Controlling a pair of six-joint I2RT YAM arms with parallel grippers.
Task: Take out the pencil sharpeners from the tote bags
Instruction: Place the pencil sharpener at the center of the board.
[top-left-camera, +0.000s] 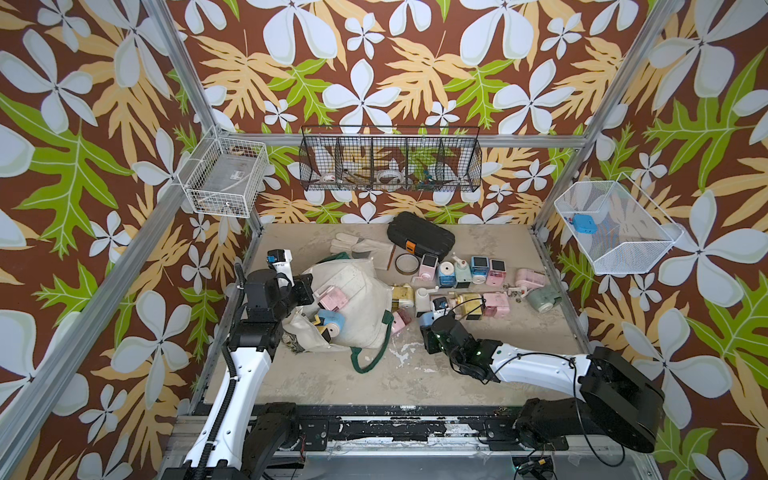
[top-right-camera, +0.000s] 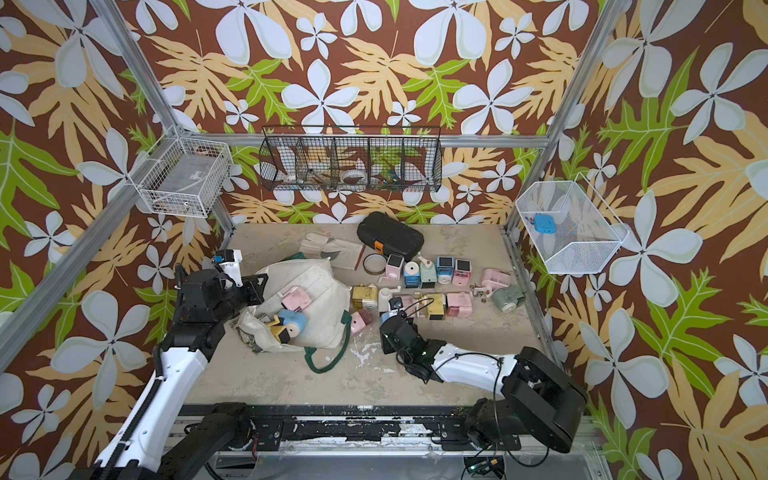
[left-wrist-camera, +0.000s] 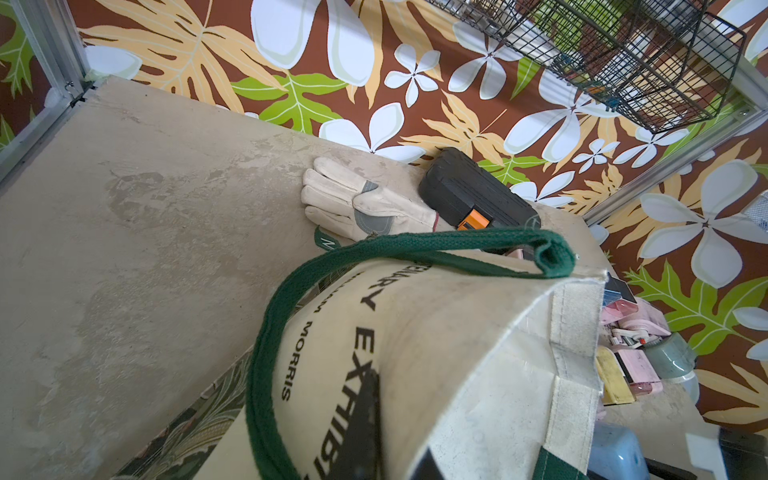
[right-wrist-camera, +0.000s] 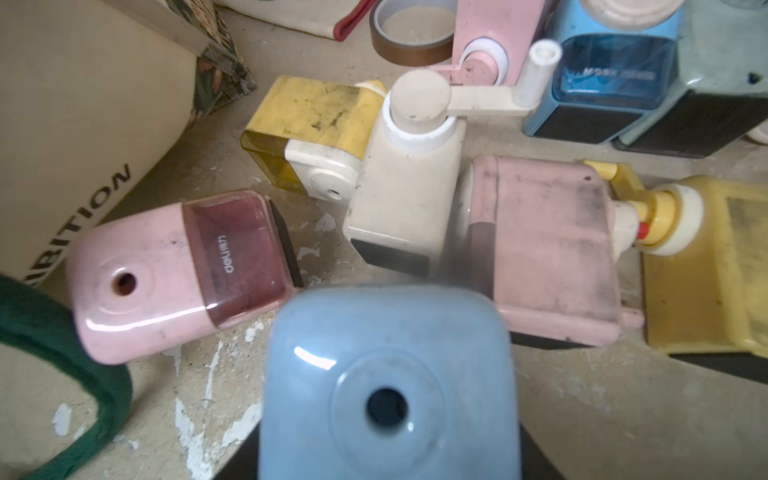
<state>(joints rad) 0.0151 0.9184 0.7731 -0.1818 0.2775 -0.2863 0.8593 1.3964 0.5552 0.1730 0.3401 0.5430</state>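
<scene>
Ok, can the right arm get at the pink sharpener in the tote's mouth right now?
Probably not yet: the right end effector looks closed on a light blue sharpener. Otherwise the way seems free: the pink sharpener lies uncovered in the open mouth of the tote bag.

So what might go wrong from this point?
1. The right gripper holds a blue sharpener close to a crowded cluster; setting it down could knock the pink sharpener beside it.
2. The left gripper only pinches the tote bag by its rim; a slip might drop cloth over the sharpeners inside.
3. The green handle loops near the right arm and could snag.
</scene>
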